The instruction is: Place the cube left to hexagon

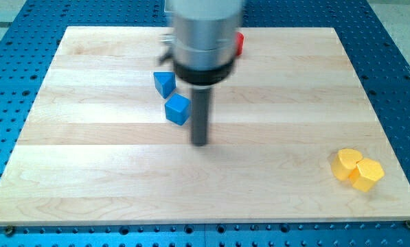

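On the wooden board, a blue wedge-like block sits above the blue cube. My tip, jawless, rests just right of and below the cube. A red block peeks out behind the arm. The yellow heart touches the yellow hexagon, far right.

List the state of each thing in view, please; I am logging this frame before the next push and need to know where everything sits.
Blue cube: flat on the board, just left of my tip, apparently apart.
Blue triangular block: close above-left of the cube.
Red block: at the view's top, mostly hidden by the arm; shape unclear.
Two yellow blocks: touching, at the view's lower right.
My tip: down on the wooden board.
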Robot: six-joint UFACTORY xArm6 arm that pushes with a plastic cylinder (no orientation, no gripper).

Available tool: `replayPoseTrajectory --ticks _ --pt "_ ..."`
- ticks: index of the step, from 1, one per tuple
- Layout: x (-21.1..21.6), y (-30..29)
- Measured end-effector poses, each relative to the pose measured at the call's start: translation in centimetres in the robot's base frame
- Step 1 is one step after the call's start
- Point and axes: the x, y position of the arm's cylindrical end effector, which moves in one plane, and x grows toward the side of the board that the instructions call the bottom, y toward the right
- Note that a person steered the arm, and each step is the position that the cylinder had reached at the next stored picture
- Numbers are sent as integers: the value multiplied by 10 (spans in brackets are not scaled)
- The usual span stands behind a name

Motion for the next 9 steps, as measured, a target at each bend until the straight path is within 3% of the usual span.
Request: replayPoseTrajectory --ticks 1,2,3,4,5,6,7,8,9 --pt "-44 -58" --pt "-81 10" --pt "-24 131" --pt "-9 168" --pt "39 142" --pt "33 135" --pt "22 57" --pt "85 67" --pt "72 159"
